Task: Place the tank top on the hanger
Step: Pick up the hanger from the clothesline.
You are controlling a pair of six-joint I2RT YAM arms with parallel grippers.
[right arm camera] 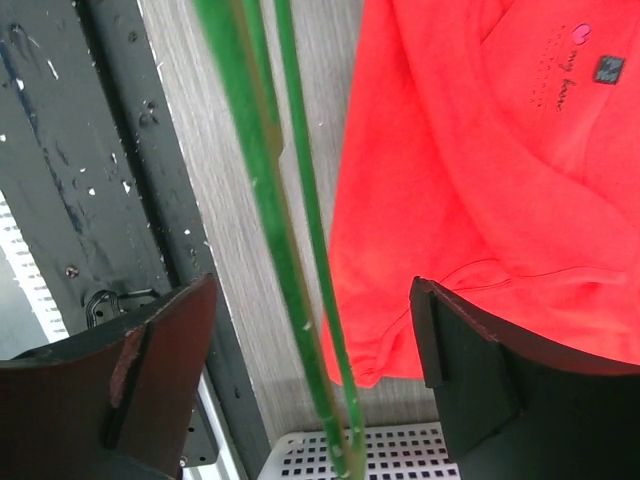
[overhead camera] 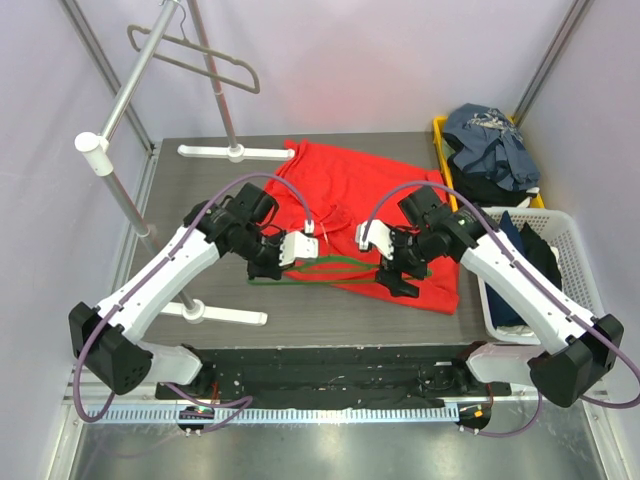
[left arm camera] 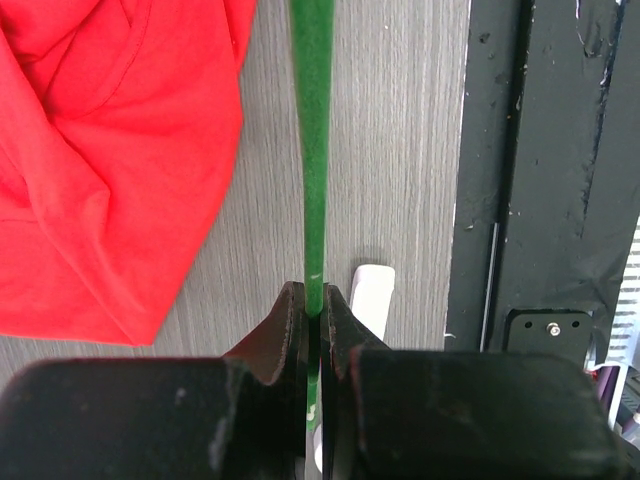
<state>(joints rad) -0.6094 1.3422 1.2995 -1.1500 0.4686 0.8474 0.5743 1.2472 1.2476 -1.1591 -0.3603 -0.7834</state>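
Observation:
The red tank top (overhead camera: 365,205) lies spread on the table, with its small dark chest mark (right arm camera: 606,68) in the right wrist view. The thin green hanger (overhead camera: 330,268) is held up over the garment's near part. My left gripper (overhead camera: 285,252) is shut on the hanger's left end; the green bar (left arm camera: 313,150) runs out from between its fingers. My right gripper (overhead camera: 400,272) is open at the hanger's right end, with the two green bars (right arm camera: 300,250) between its spread fingers and the red fabric (right arm camera: 480,160) beside them.
A white rack with a grey-beige hanger (overhead camera: 200,55) stands at the back left, its feet (overhead camera: 235,152) on the table. A yellow bin of dark clothes (overhead camera: 490,145) and a white basket (overhead camera: 570,260) stand at the right. A black bar (overhead camera: 330,360) runs along the near edge.

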